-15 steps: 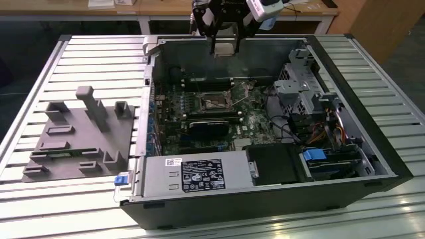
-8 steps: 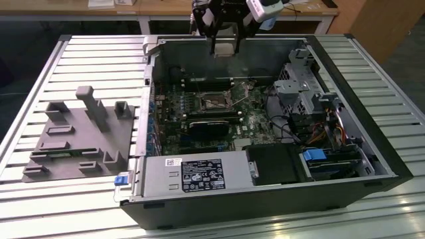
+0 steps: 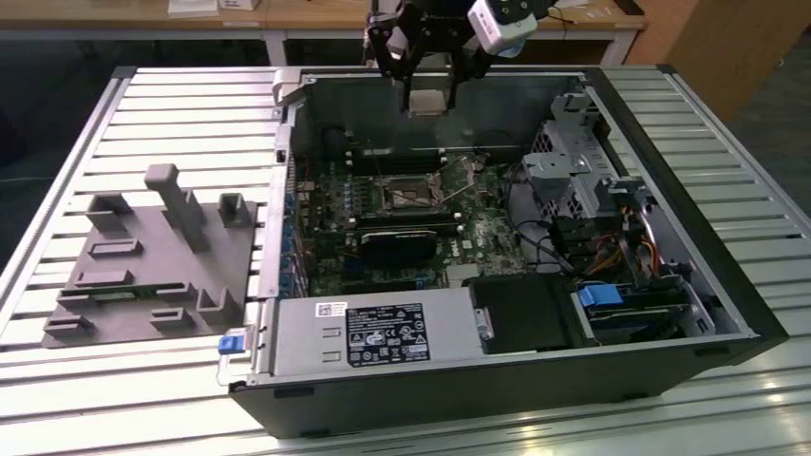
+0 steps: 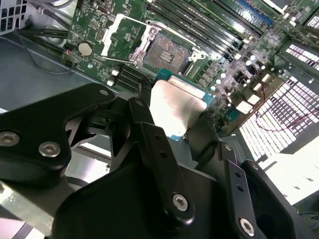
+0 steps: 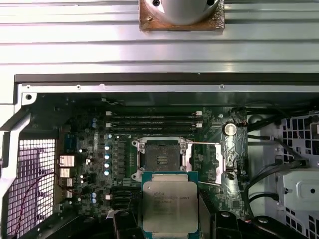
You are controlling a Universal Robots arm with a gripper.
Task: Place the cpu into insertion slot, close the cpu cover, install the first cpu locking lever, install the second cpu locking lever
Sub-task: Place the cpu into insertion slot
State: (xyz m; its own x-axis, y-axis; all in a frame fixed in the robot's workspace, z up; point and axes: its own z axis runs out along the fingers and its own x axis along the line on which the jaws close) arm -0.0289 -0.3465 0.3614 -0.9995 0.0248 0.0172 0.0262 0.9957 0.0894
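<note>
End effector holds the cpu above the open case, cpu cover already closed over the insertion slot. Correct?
No. The cpu cover is swung open, leaving the insertion slot bare, as the second wrist view shows. The end effector does hold the cpu above the open case.

We count one cpu (image 5: 170, 206); one insertion slot (image 5: 162, 159); one cpu cover (image 5: 222, 164). We also count one computer case (image 3: 507, 394); one grey fixture plate (image 3: 140, 275).

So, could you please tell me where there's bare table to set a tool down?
The slatted table is bare on the far and near sides of the grey fixture, and on the exterior view's right of the computer case. Inside is crowded: circuit board, cables, end effector holding the cpu.
</note>
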